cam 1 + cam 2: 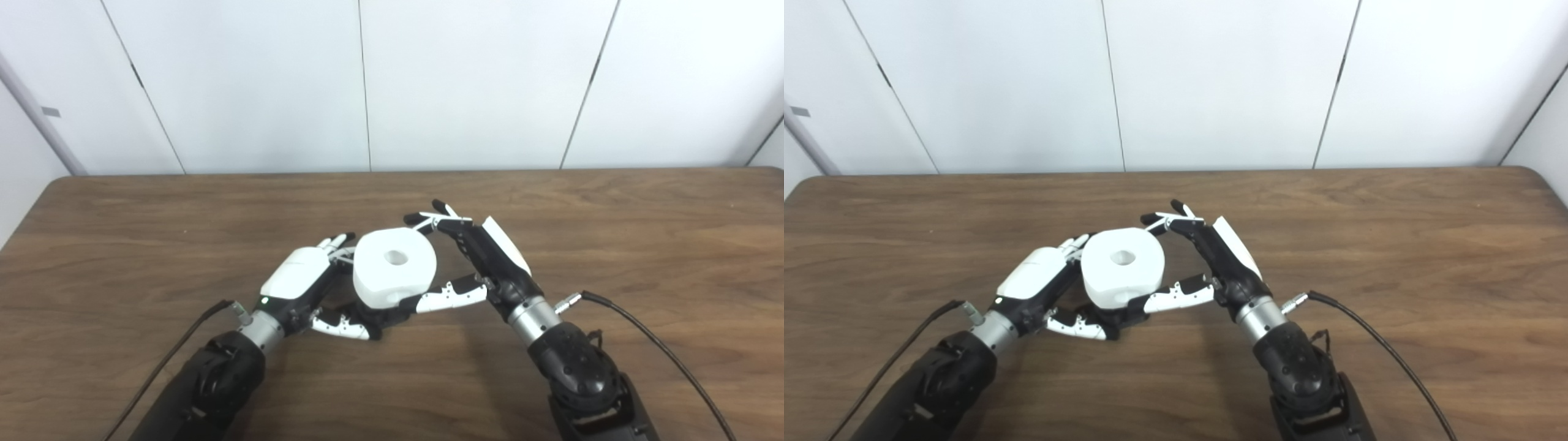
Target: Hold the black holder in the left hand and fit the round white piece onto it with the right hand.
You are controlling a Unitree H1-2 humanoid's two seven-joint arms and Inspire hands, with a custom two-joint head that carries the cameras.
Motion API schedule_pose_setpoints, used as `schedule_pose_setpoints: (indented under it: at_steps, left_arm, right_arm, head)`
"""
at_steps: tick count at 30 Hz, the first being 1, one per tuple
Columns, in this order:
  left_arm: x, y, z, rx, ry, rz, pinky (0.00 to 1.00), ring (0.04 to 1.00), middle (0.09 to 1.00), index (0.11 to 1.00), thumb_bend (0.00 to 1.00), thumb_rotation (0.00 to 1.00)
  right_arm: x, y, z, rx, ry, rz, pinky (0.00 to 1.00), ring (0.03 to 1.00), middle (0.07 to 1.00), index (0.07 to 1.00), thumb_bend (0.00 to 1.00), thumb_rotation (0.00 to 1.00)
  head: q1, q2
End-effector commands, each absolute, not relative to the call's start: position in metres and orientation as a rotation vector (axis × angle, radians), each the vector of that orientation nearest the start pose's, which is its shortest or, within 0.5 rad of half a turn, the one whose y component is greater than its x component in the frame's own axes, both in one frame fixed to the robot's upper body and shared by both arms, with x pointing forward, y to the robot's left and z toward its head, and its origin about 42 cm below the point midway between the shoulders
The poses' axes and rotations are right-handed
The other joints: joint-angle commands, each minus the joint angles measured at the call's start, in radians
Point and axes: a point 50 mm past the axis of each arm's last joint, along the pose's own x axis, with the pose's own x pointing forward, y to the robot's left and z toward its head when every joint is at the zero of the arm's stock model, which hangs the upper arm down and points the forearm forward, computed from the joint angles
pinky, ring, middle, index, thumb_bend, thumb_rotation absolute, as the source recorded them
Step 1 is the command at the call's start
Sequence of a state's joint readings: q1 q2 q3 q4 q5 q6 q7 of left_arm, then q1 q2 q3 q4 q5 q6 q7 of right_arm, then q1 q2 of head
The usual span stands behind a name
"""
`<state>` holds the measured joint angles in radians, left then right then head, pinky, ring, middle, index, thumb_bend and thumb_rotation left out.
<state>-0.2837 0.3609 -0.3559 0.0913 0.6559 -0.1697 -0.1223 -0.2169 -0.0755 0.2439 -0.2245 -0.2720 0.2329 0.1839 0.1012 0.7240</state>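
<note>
Right robot hand (484, 257): open beside the round white piece (395, 266), fingers (438, 220) off its upper right, thumb against its near side.

Left robot hand (300, 275): directly left of the white piece, fingers curled beneath it around something dark; whether that is the black holder cannot be told, as the piece hides it.

Round white piece: thick ring with a central hole, between both hands, above the worktop (184, 233).

Cables (661, 349): trail from each wrist across the worktop.
</note>
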Motion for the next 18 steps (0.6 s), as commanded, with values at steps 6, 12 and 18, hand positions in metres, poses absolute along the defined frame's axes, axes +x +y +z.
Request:
schedule_pose_setpoints:
  at_steps: [6,12,18]
  left_arm:
    - [0.348,0.199,0.150,1.071,-0.368,-0.538,1.00,1.000,0.881,0.482,0.52,0.05]
    - [0.346,0.198,0.152,1.082,-0.365,-0.538,1.00,1.000,0.883,0.482,0.52,0.06]
    - [0.346,0.197,0.155,1.078,-0.367,-0.537,1.00,1.000,0.882,0.482,0.52,0.06]
  right_arm:
    - [0.335,-0.142,0.208,-0.376,-0.280,0.389,1.00,1.000,0.816,0.484,0.52,0.14]
    - [0.342,-0.146,0.204,-0.393,-0.289,0.382,1.00,1.000,0.815,0.484,0.52,0.14]
    - [0.347,-0.148,0.200,-0.410,-0.284,0.372,1.00,1.000,0.811,0.484,0.52,0.14]
  head:
    - [0.007,0.003]
    - [0.012,0.003]
    - [0.017,0.007]
